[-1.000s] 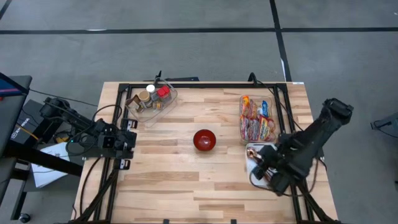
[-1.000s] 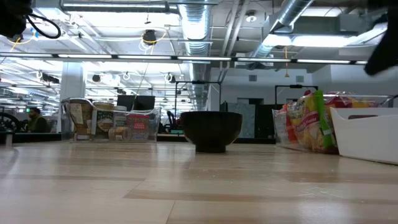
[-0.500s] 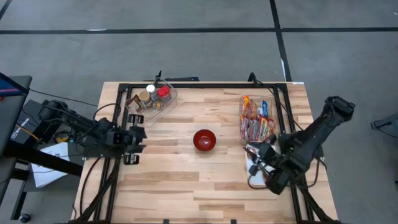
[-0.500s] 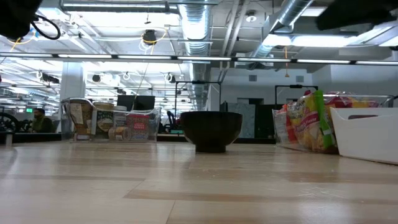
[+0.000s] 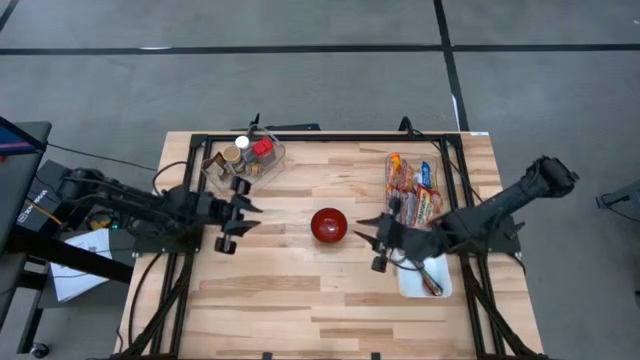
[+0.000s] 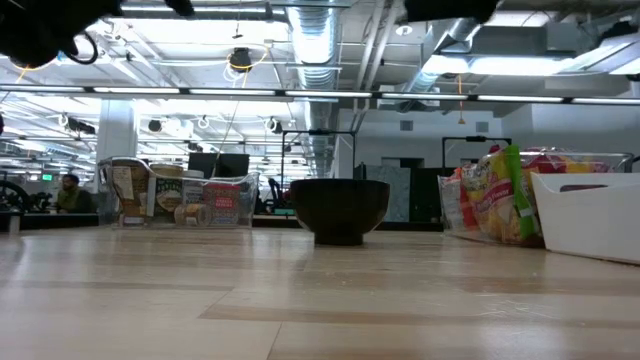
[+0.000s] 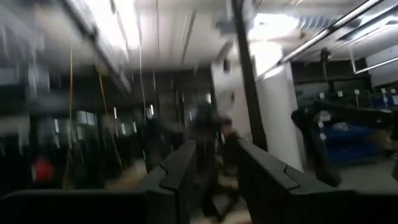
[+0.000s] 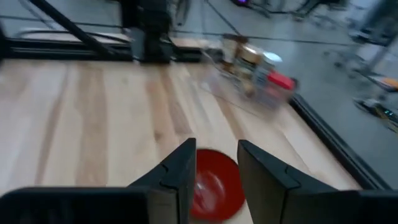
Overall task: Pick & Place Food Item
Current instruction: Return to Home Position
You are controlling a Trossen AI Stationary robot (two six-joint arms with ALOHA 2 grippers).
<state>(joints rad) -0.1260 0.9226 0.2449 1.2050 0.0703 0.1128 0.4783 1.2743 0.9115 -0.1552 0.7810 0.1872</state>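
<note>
1. the left arm reaches in from the left side of the table (image 5: 290, 295), stretched out high above it and almost straight. the left gripper (image 5: 246, 217) hangs to the left of the red bowl (image 5: 329, 225), near it but clearly apart, with its tips pointing at it.
2. its two fingers stand spread with a plain gap and nothing between them. the left wrist view shows the same empty gap.
3. the right arm comes from far to the right of the bowl, also stretched out long toward it. the right gripper (image 5: 367, 232) sits just right of the bowl with its tips toward it, and it does not touch.
4. its fingers are parted as well and hold nothing. in the right wrist view the bowl shows through the gap.
5. the white bin (image 5: 425, 276) stands right of the bowl, a little toward the table's near edge. the brown spoon (image 5: 431, 284) lies inside it.
6. a bin of snack packets (image 5: 413, 190) stands right of the bowl toward the back. a clear bin of jars (image 5: 243, 160) stands behind the bowl to its left.
7. the right arm covers the white bin's far end.
8. the low view catches only dark scraps of the arms at its upper edge, with both grippers cut off. the white bin runs past the frame there, and its wall hides the spoon.
9. in the left wrist view nothing on the table can be made out past the fingers.
</note>
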